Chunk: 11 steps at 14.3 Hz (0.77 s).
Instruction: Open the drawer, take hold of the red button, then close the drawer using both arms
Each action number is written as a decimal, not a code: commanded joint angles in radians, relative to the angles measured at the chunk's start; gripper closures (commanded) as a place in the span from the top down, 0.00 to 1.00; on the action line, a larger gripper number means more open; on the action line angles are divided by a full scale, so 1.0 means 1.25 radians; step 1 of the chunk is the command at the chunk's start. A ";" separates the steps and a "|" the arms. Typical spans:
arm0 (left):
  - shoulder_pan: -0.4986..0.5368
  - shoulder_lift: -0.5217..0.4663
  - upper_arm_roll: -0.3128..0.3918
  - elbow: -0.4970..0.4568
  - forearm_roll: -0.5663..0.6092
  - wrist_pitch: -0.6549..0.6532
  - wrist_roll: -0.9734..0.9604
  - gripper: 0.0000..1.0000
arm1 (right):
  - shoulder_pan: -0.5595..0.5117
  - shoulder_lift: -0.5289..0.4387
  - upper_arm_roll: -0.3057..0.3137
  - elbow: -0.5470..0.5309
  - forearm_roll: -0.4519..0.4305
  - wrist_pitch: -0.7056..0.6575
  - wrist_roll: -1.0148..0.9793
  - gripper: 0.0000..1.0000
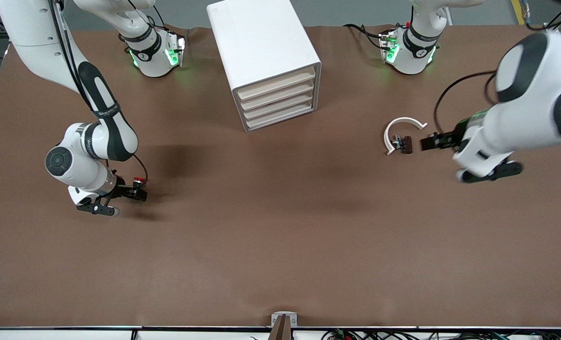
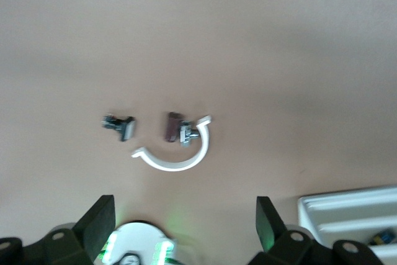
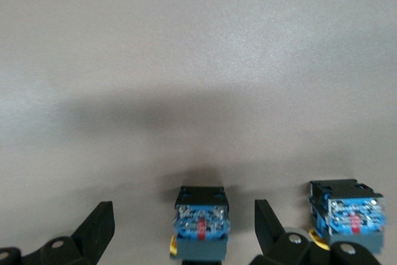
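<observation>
The button (image 1: 140, 180) lies on the table toward the right arm's end, its red cap showing beside the right gripper (image 1: 136, 192). In the right wrist view its blue-black body (image 3: 201, 224) sits between the fingers of the right gripper (image 3: 183, 206), which is open and touches neither side of it. The drawer (image 1: 280, 101) cabinet stands between the two bases with all its drawers pushed in. My left gripper (image 1: 427, 142) hangs open over the table toward the left arm's end. In the left wrist view the left gripper (image 2: 185, 199) holds nothing.
A second boxy switch body (image 3: 347, 215) sits just outside one right finger. A white arc-shaped piece (image 1: 403, 130) and a small dark part (image 1: 403, 144) lie beside the left gripper. Another small part (image 2: 121, 125) lies next to them. The cabinet's corner (image 2: 347, 212) shows in the left wrist view.
</observation>
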 commanded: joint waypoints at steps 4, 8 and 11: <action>0.050 -0.252 0.041 -0.199 -0.009 0.047 0.142 1.00 | -0.016 -0.109 0.003 0.045 0.004 -0.201 -0.025 1.00; 0.077 -0.301 0.024 -0.222 0.023 0.076 0.198 1.00 | -0.022 -0.217 0.002 0.083 0.001 -0.384 -0.047 1.00; 0.110 -0.311 0.001 -0.221 0.020 0.075 0.234 1.00 | -0.023 -0.256 -0.001 0.171 -0.004 -0.552 -0.042 1.00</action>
